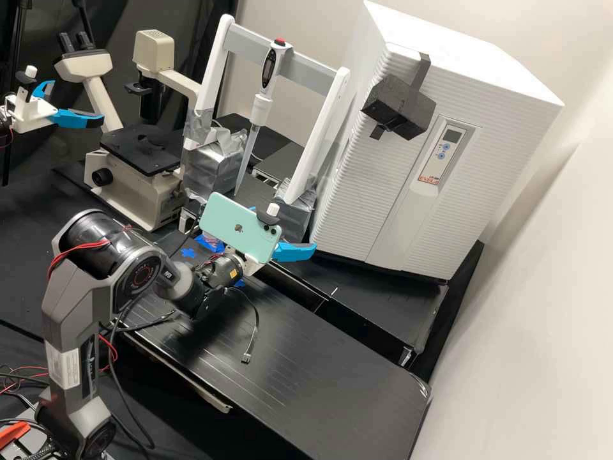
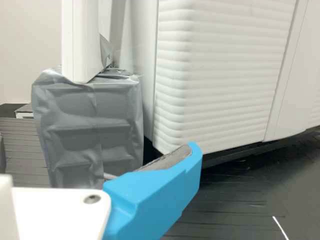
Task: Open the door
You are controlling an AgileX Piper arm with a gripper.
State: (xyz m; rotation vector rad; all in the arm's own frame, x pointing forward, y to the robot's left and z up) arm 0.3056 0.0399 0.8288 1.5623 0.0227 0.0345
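The fingers (image 1: 294, 252) stand apart, near the lower corner of the white ribbed door (image 1: 357, 191).

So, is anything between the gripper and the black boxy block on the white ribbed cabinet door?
Nothing visible stands directly between the gripper and that block on the door. The silver-taped foot of the white frame stands close by, beside the cabinet, so a wide swing might brush it.
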